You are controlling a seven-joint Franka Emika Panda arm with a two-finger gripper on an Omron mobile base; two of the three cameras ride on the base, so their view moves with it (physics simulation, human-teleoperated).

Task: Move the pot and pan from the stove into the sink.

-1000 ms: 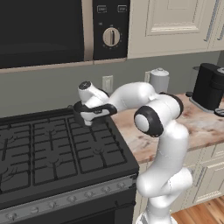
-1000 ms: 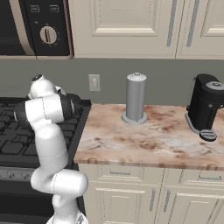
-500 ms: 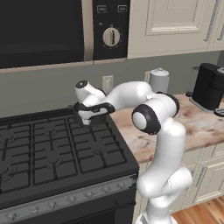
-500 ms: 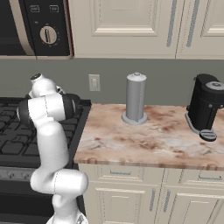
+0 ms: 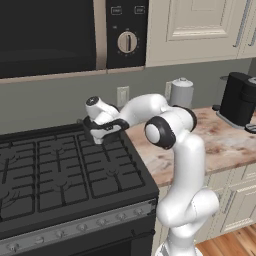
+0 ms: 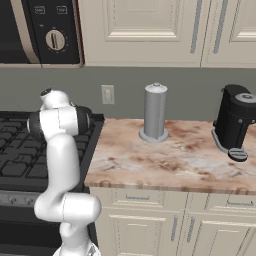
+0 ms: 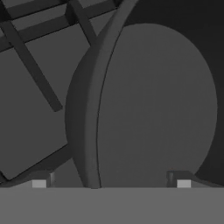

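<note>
In the hand view a dark grey pot [image 7: 153, 109] is very close; its curved wall and rim run up between my fingertips [image 7: 39, 183], over the black grates of the stove [image 7: 30, 65]. My gripper [image 7: 111, 183] is open, one finger outside the wall and one over the inside. In the left base view the gripper [image 5: 100, 136] points down at the back right corner of the stove [image 5: 60, 175], and the hand hides the pot. The stove [image 6: 15, 150] also lies at the left of the right base view. The pan and the sink are out of view.
A black microwave [image 5: 45, 35] with a dial panel hangs above the stove. On the marble counter [image 6: 170, 160] to the right stand a grey canister [image 6: 155, 112] and a black coffee machine [image 6: 235, 122]. Cream cabinets sit above and below.
The hand has drifted slightly to the left over the stove's back right corner. The base and everything else stand as before.
</note>
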